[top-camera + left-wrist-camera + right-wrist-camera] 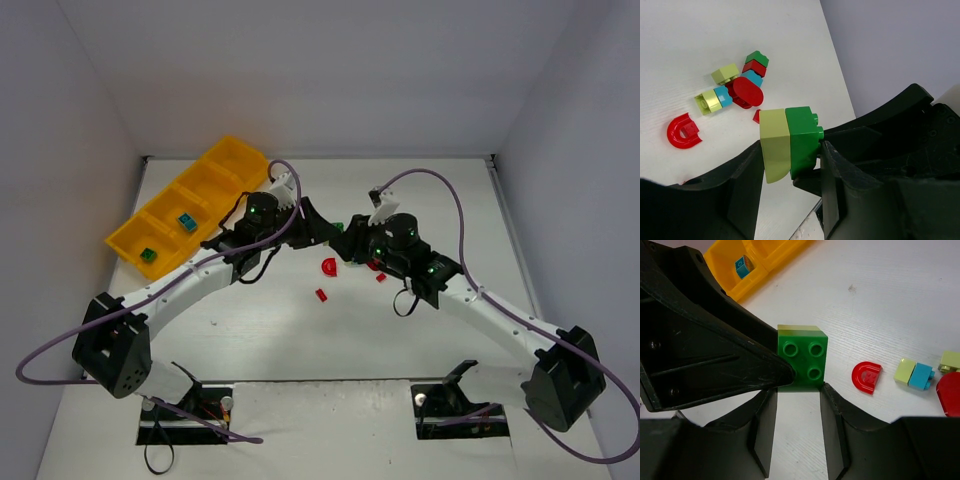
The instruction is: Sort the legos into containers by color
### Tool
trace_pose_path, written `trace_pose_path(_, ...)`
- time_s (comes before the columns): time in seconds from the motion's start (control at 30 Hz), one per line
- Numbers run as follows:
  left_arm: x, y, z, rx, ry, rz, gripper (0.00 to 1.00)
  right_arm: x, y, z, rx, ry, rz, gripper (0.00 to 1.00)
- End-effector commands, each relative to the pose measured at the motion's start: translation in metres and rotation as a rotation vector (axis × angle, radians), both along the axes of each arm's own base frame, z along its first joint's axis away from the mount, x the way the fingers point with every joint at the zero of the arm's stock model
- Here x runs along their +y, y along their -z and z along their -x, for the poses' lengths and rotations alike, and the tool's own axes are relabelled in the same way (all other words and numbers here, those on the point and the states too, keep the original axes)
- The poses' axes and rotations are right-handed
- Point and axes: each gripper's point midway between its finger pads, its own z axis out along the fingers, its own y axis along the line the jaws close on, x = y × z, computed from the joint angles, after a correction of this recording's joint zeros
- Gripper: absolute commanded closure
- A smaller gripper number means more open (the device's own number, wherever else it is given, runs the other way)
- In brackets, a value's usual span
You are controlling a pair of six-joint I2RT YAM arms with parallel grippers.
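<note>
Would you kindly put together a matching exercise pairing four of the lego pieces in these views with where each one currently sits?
Things:
1. green-and-lime stack
2. red half-round
3. lone teal brick
4. lone green brick

Places:
A. tray, end compartment nearest the arm bases
B. bare table
C. between left hand and right hand
D. tray, second compartment from that end

Pairs: 1-C, 2-B, 3-D, 4-A
</note>
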Motion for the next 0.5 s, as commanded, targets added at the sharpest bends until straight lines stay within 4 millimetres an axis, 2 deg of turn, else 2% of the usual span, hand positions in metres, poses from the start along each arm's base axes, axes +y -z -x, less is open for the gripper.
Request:
trace_pose_path(0.0, -0.016, -0.029, 0.02, -0.031, 0.113, 0.077, 0.75, -0.002, -0.068, -0.019, -0.227, 0.051, -0.133, 0.93)
trace_pose_path(0.1, -0.016, -0.03, 0.02, -0.03, 0.113, 0.082, 0.63, -0.004, -0.063, -0.017, -0.227, 0.047, -0.119, 1.0)
trace_pose_path(0.13, -0.016, -0.03, 0.02, -0.032, 0.112, 0.081, 0.53, -0.005, -0.06, -0.016, -0.229, 0.042, -0.11, 1.0)
trace_pose_path(0.23, -0.015, -0.032, 0.02, -0.031, 0.107, 0.083, 0.4, -0.005, -0.054, -0.013, -0.229, 0.021, -0.086, 1.0)
trace_pose_path(0.47, -0.015, -0.035, 0.019, -0.029, 0.104, 0.079, 0.37, -0.005, -0.038, -0.003, -0.224, -0.034, -0.044, 1.0)
